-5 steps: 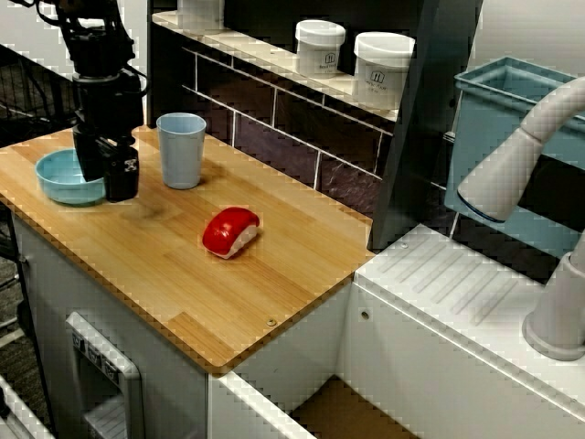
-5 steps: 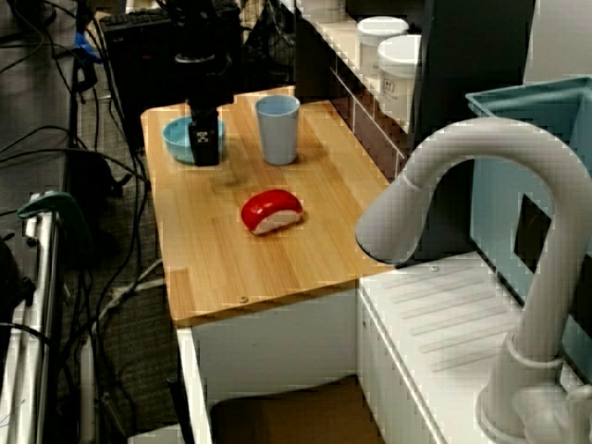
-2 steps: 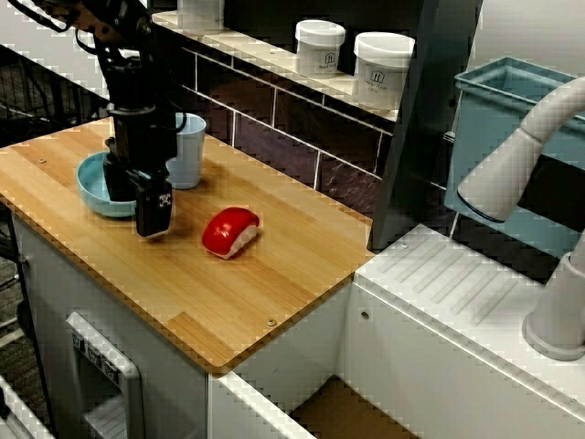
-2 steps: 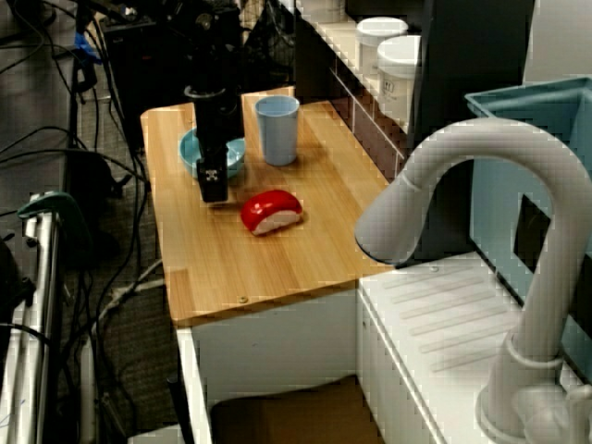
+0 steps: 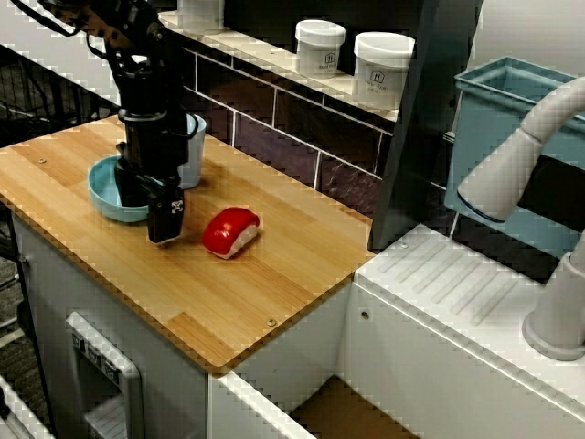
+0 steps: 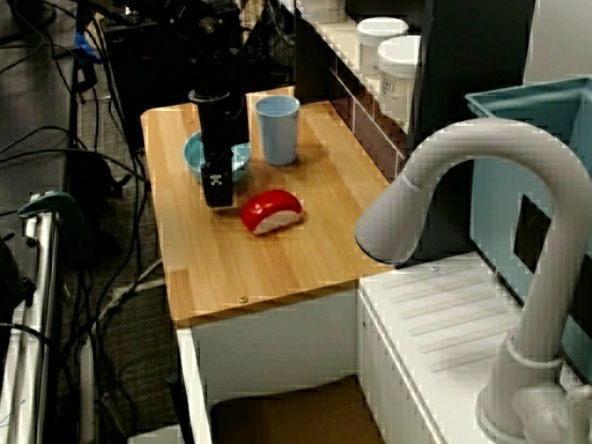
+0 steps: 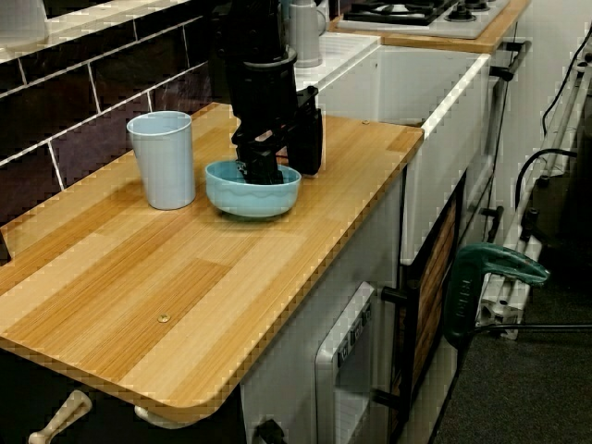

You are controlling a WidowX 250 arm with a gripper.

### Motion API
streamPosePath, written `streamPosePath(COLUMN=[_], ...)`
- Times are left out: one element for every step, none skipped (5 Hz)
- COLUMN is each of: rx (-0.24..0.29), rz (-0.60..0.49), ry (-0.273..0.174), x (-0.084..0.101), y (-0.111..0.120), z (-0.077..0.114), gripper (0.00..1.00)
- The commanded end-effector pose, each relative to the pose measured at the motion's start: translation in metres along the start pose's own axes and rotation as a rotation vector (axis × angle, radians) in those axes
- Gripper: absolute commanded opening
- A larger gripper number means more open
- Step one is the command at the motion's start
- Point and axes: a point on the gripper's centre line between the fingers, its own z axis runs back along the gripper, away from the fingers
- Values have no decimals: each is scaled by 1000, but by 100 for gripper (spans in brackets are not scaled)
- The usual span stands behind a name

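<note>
My black gripper (image 5: 149, 206) is shut on the near rim of a light-blue bowl (image 5: 108, 187) on the wooden counter (image 5: 238, 293). In the low view from the counter's end, one finger (image 7: 262, 169) dips inside the bowl (image 7: 242, 199) and the other (image 7: 309, 143) stands outside its wall. A pale-blue cup (image 5: 195, 137) stands upright just behind the bowl, partly hidden by the arm. A red and white sushi-shaped toy (image 5: 230, 231) lies a short way right of the gripper. From above the tap, the gripper (image 6: 218, 185) sits between bowl (image 6: 195, 150) and toy (image 6: 271, 212).
Two white jars (image 5: 320, 46) (image 5: 382, 69) stand on the shelf above the dark tiled wall. A grey tap (image 5: 516, 160), a teal bin (image 5: 498, 101) and a white ribbed drainboard (image 5: 457, 283) lie to the right. The counter's front edge (image 5: 210, 361) is close.
The gripper has slid to the right along the counter, and the blue bowl has come with it, from the left end to in front of the cup. Cup and toy have not moved.
</note>
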Motion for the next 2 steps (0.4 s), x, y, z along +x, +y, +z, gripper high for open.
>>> streamPosePath(rx=[15, 7], rz=[-64, -71], ry=[-41, -27], x=[9, 17], y=[-29, -38], z=[26, 31], gripper=[100, 100])
